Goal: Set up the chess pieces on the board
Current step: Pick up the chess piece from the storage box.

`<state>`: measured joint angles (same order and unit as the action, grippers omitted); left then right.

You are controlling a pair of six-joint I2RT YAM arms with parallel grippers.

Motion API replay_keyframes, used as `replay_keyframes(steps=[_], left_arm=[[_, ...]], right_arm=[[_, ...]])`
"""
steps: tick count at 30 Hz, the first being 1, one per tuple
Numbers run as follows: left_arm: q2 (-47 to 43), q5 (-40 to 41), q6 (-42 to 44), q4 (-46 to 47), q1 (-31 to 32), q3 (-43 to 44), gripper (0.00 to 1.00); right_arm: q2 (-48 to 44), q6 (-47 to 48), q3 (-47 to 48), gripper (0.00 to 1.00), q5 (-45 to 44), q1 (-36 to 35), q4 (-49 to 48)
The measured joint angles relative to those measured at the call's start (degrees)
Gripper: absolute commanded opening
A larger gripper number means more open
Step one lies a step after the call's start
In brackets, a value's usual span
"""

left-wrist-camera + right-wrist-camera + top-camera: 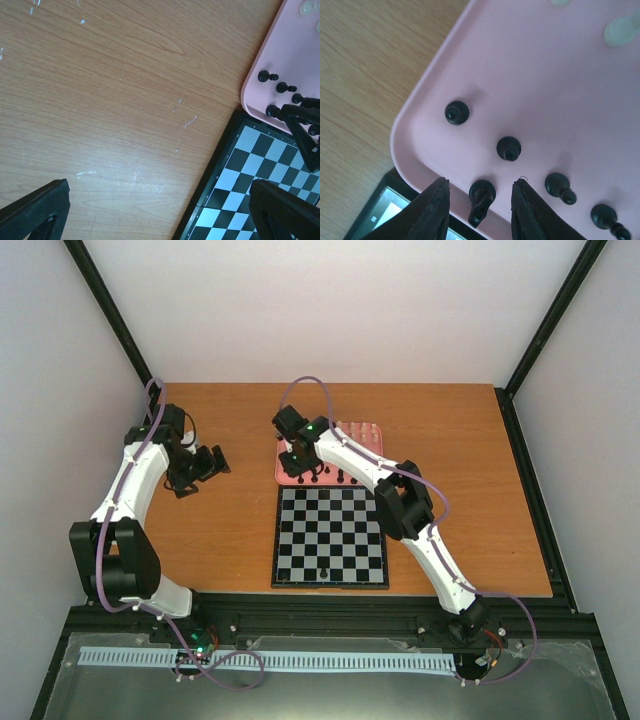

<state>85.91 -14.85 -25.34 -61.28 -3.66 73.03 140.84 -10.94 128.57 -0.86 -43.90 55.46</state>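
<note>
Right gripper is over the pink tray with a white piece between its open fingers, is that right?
Not quite. The piece inside the open right gripper is black, not white, as the right wrist view shows. The rest holds: the gripper is over the pink tray.

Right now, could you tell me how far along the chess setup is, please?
Barely begun. Done: one black piece stands on the board, near edge. In hand: the right pincer straddles another black piece in the pink tray, not yet gripping. Remaining: the other black pieces and white ones sit in the tray; the left pincer hangs open over the table.
</note>
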Motion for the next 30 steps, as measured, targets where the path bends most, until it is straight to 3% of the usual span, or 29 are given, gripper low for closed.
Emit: replay_keyframes(steps=[30], left_arm=[[0.9,0.5,0.0,0.0,0.0,0.0,1.0]], right_arm=[[0.0,0.0,-2.9,0.22,1.7,0.0,0.5]])
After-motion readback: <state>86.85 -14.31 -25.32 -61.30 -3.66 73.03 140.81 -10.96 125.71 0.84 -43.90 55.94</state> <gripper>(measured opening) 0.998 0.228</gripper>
